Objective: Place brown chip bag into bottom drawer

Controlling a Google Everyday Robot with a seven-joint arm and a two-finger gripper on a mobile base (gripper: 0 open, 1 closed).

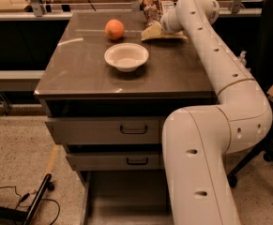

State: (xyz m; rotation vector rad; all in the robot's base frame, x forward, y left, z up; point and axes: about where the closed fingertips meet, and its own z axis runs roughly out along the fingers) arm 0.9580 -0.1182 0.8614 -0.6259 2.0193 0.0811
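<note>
The brown chip bag (153, 6) lies at the back of the cabinet top, with its pale yellow edge toward the front. My gripper (164, 25) is at the bag's right side, right against it, at the end of the long white arm (220, 69) that reaches in from the lower right. The arm's wrist hides where gripper and bag meet. The bottom drawer (126, 198) stands pulled out below the two grey drawers with black handles, and the part of its tray that shows holds nothing.
A white bowl (126, 56) sits mid-top and an orange fruit (114, 29) behind it to the left. The arm's big lower link (197, 172) covers the cabinet's right front. A black stand and cables (28, 205) lie on the floor at the left.
</note>
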